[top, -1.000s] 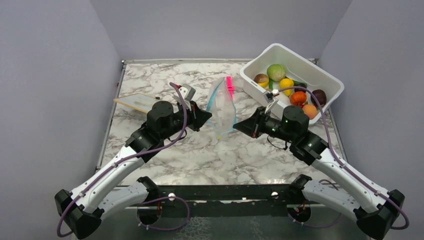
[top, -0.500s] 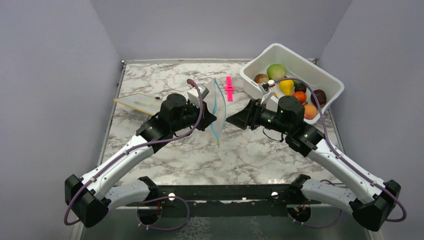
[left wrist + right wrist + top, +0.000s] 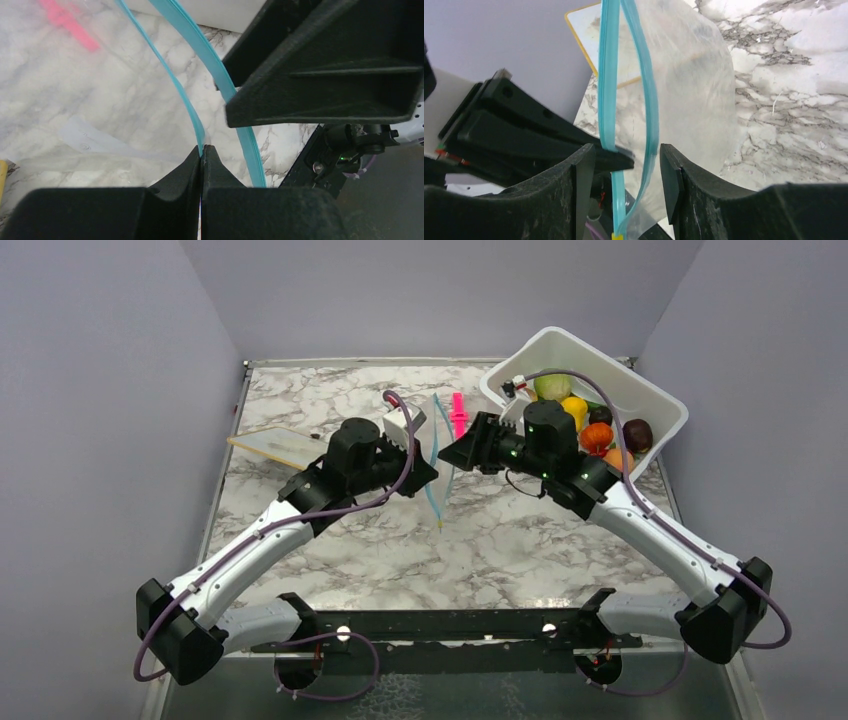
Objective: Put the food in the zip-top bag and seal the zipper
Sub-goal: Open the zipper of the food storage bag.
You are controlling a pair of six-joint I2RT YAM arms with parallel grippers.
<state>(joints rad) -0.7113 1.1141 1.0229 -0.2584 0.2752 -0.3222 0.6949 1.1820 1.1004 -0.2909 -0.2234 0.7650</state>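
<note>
The zip-top bag (image 3: pixel 437 505) hangs edge-on above the table between my two grippers. My left gripper (image 3: pixel 430 477) is shut on one strip of the light blue zipper (image 3: pixel 197 125). My right gripper (image 3: pixel 626 170) is open, and one zipper strip passes between its fingers with the bag's clear body (image 3: pixel 696 85) beyond. In the top view the right gripper (image 3: pixel 447 453) faces the left one across the bag. The food lies in the white tub (image 3: pixel 640 390): a green ball (image 3: pixel 551 386), a yellow piece (image 3: pixel 574 408), an orange one (image 3: pixel 597 435) and a dark brown one (image 3: pixel 637 432).
A bright pink clip (image 3: pixel 458 415) lies on the marble table just behind the bag. A flat pale yellowish board (image 3: pixel 275 445) lies at the left. The right arm reaches across the tub's near left corner.
The bag has been turned from spread open to edge-on. The right gripper has moved away from the bases, up and left to the bag's mouth.
</note>
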